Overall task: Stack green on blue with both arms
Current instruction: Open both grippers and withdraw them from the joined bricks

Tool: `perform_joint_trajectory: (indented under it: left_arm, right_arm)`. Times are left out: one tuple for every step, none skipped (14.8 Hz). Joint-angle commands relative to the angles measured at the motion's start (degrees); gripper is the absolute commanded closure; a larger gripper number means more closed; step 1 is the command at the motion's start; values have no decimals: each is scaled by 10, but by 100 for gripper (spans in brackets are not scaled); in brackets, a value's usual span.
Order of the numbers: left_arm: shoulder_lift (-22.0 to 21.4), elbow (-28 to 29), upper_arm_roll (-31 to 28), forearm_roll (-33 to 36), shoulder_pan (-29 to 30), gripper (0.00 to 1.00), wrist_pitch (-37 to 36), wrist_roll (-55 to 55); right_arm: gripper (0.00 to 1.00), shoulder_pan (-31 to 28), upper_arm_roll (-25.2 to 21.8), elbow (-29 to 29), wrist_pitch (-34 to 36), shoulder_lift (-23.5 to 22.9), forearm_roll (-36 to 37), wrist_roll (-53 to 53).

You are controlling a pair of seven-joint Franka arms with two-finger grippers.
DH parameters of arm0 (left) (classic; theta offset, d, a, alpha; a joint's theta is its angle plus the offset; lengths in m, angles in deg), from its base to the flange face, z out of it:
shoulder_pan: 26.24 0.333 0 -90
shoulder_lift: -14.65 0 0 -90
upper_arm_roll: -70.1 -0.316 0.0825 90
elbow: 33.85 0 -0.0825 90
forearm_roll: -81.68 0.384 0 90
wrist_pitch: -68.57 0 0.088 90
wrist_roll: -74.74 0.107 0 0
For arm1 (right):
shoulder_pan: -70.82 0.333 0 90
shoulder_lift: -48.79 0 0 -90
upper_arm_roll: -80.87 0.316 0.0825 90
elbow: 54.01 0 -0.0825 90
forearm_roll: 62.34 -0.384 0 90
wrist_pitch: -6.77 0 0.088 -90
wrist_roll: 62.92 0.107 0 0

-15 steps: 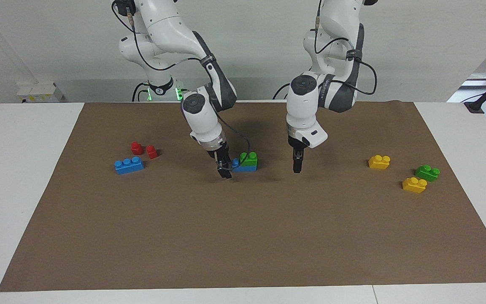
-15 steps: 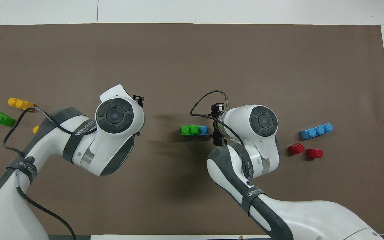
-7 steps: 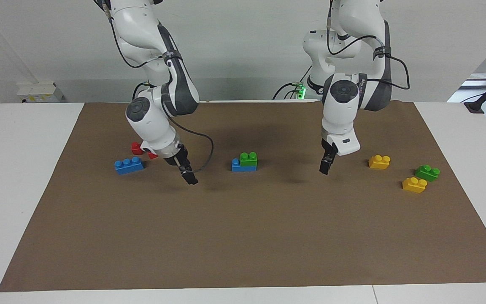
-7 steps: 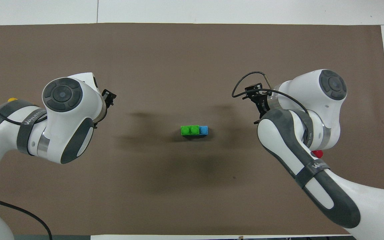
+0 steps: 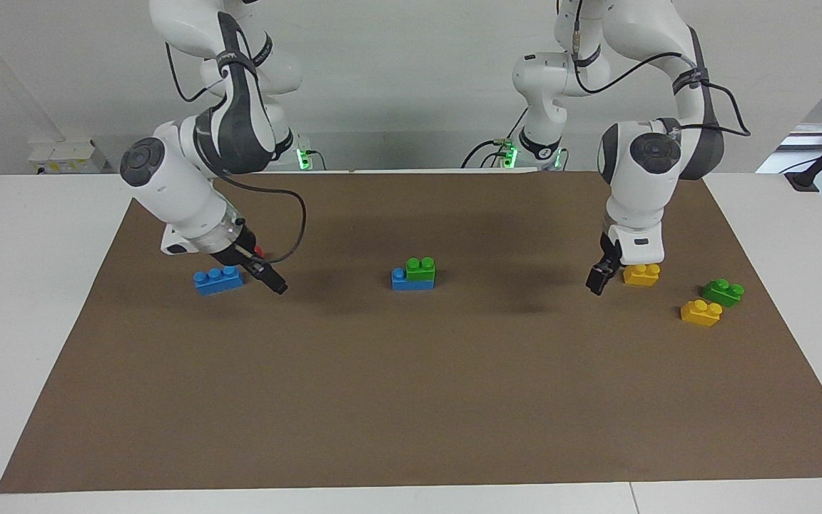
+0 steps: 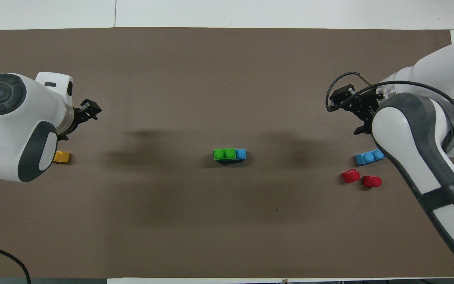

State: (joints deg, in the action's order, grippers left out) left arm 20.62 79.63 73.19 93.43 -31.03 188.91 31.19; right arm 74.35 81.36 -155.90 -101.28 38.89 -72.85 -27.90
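A green brick [image 5: 421,269] sits on one end of a blue brick [image 5: 411,283] in the middle of the brown mat; the overhead view shows the green [image 6: 224,154] covering most of the blue [image 6: 241,154]. Both grippers are away from this stack. My right gripper [image 5: 277,287] hangs high over the mat near the second blue brick [image 5: 218,279], toward the right arm's end. My left gripper [image 5: 596,278] hangs well above the mat near a yellow brick [image 5: 641,274]. The second green brick [image 5: 723,292] lies toward the left arm's end; in the overhead view the left arm hides it.
A second yellow brick [image 5: 701,313] lies beside the loose green one. Two small red pieces [image 6: 350,176] [image 6: 372,181] lie nearer to the robots than the loose blue brick [image 6: 369,157]. The brown mat [image 5: 411,400] covers most of the white table.
Both grippers have left the stacked bricks and swung outward, the right toward the loose blue brick, the left toward the yellow bricks. The green-on-blue stack has not moved.
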Motion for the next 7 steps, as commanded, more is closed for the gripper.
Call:
perform_joint_trajectory:
  left_arm:
    - [-5,-36,4,4,17,0,-58,139]
    - [-6,-48,4,3,25,0,-77,188]
    - [-6,-64,4,-8,31,0,-98,230]
    - [-6,-81,2,-28,34,0,-120,273]
    - [-6,-103,2,-50,45,0,-148,314]
    - [-6,-126,3,-69,57,0,-178,348]
    - [-7,-146,2,-89,62,0,-207,369]
  right_arm:
    - [0,-2,7,76,80,0,58,-113]
    - [0,-2,6,84,99,16,62,-144]
    - [0,-2,6,84,107,32,64,-171]
    - [0,-4,6,84,114,49,73,-207]
    - [0,-8,6,84,127,63,79,-245]
    - [0,-11,6,85,143,79,82,-283]
    - [0,-12,5,85,153,90,82,-307]
